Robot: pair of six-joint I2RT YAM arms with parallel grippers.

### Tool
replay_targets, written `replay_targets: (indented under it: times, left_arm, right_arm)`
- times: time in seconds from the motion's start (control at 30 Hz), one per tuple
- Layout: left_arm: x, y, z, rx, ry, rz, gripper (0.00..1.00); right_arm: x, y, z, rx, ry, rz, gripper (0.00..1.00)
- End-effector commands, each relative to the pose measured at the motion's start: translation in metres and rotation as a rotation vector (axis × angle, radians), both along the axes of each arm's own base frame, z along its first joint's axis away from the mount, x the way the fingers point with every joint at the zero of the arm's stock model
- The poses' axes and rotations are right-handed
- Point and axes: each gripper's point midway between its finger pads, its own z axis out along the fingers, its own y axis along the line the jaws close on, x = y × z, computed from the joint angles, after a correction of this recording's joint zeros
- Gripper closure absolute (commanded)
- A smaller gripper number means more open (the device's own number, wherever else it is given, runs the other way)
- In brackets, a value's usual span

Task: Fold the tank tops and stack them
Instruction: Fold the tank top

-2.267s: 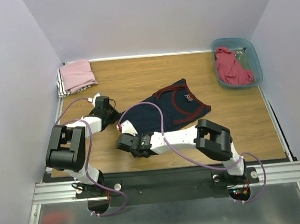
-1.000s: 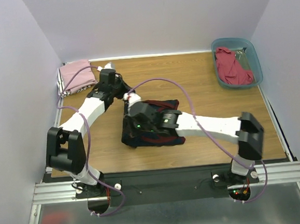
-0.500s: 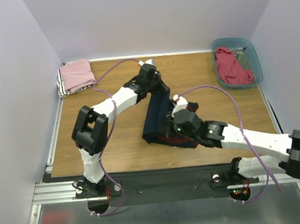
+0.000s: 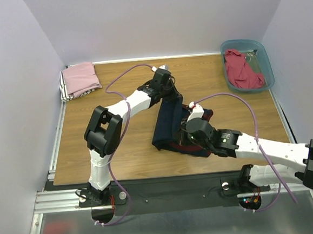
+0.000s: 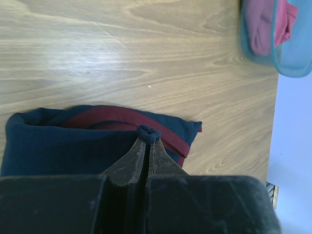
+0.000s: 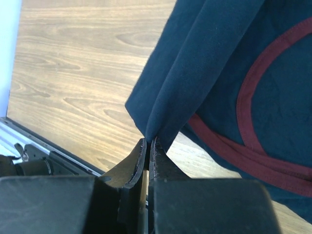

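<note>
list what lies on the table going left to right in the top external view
folded pink cloth top → navy cloth jersey with maroon trim → teal plastic bin holding a crumpled red cloth top

You have a wood-grain table (image 4: 81, 128) with a light brown top and grain running left to right; the left wrist view (image 5: 122, 48) and the right wrist view (image 6: 73, 73) show the same boards close up. A teal translucent plastic bin (image 4: 250, 90), rectangular with rounded corners, sits at the table's far right corner, close to the right edge, and its rim also cuts into the top right of the left wrist view (image 5: 295, 53). Pale lavender walls (image 4: 159, 19) close in the back and both sides. Along the near edge runs a ribbed aluminium rail (image 4: 60, 199), with a dull grey metal sheet (image 4: 181, 229) below it.
</note>
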Motion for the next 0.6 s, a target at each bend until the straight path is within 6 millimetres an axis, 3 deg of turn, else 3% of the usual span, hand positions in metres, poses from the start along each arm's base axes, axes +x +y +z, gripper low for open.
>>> replay_targets:
  times: [0.0,0.07,0.1,0.13,0.17,0.2,0.3,0.37,0.4,0.43,0.47,0.5,0.53,0.57]
  left_arm:
    - [0.047,0.023,0.091,-0.115,-0.217,0.118,1.0]
    - [0.049,0.042,0.096,-0.127,-0.213,0.137,1.0]
    - [0.051,0.053,0.097,-0.13,-0.21,0.152,1.0]
    - [0.058,0.078,0.084,-0.116,-0.196,0.194,1.0]
    - [0.056,0.091,0.095,-0.133,-0.213,0.201,1.0]
    - [0.061,0.118,0.083,-0.123,-0.201,0.243,1.0]
    - [0.062,0.151,0.084,-0.119,-0.215,0.255,1.0]
    - [0.065,0.182,0.073,-0.102,-0.197,0.289,1.0]
    - [0.066,0.192,0.069,-0.088,-0.198,0.298,1.0]
    - [0.064,0.201,0.06,-0.076,-0.182,0.308,1.0]
    - [0.068,0.223,0.057,-0.066,-0.179,0.348,1.0]
    - [0.067,0.231,0.058,-0.069,-0.179,0.354,1.0]
    - [0.068,0.254,0.05,-0.055,-0.168,0.391,1.0]
    - [0.066,0.262,0.053,-0.061,-0.175,0.396,1.0]
  right_arm:
    - [-0.007,0.031,0.044,0.098,-0.017,0.098,1.0]
    - [-0.003,0.046,0.043,0.071,-0.013,0.133,1.0]
    - [0.001,0.059,0.06,0.091,-0.029,0.155,1.0]
    - [0.0,0.069,0.065,0.09,-0.031,0.196,1.0]
    - [0.003,0.082,0.053,0.057,-0.013,0.225,1.0]
    - [0.002,0.098,0.072,0.093,-0.025,0.264,1.0]
    - [0.004,0.127,0.077,0.096,-0.021,0.313,1.0]
    - [0.006,0.159,0.081,0.102,-0.023,0.361,1.0]
    - [0.007,0.175,0.06,0.07,0.007,0.388,1.0]
    - [0.009,0.193,0.081,0.109,-0.019,0.404,1.0]
    - [0.006,0.206,0.082,0.114,-0.023,0.422,1.0]
    - [0.005,0.217,0.078,0.109,-0.023,0.435,1.0]
    - [-0.003,0.241,0.083,0.136,-0.016,0.489,1.0]
    - [-0.005,0.252,0.08,0.143,-0.003,0.512,1.0]
